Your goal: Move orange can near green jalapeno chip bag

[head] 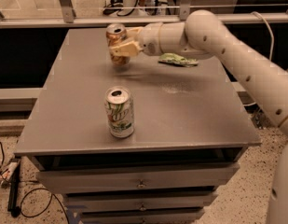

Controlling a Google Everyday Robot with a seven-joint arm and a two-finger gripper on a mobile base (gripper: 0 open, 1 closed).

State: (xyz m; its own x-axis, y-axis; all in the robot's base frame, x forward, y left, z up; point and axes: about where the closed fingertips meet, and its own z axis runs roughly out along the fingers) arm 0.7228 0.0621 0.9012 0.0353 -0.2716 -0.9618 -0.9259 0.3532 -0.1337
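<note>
Drawers (141, 183): flat grey fronts below the front edge, each with a small pull; clear of the move, no hazard that I can see
White can (119, 112): upright near the front edge, left of the middle, well apart from the gripper; at risk only if the arm swings low toward the front; a smooth thin-walled cylinder, white with green lettering and a silver top
Desk (195, 115): flat, hard, matt grey top with a pale reflection right of the middle; a can set down tilted here would probably roll, and the left edge is not far from where the can is held
Gripper (118, 48): near the far edge, left of the middle, its cream fingers clamped round the orange can's body; the hold is on a slick curved wall, so a quick move could let the can slip or twist
Orange can (115, 31): in the gripper toward the far edge, left of the middle, silver top up, leaning slightly; I cannot tell whether its base is clear of the desk, and if it drags it may catch and tip; thin copper-orange metal, easily dented by a hard squeeze
Arm (227, 41): smooth, rounded white shell reaching in from the right edge and passing over part of the bag, so the forearm could brush it
Green jalapeno chip bag (177, 59): lies flat toward the far edge, right of the middle, to the right of the can and apart from it; light crinkled film, so a can pushed into it would shove it away, or end up on a fold and topple
</note>
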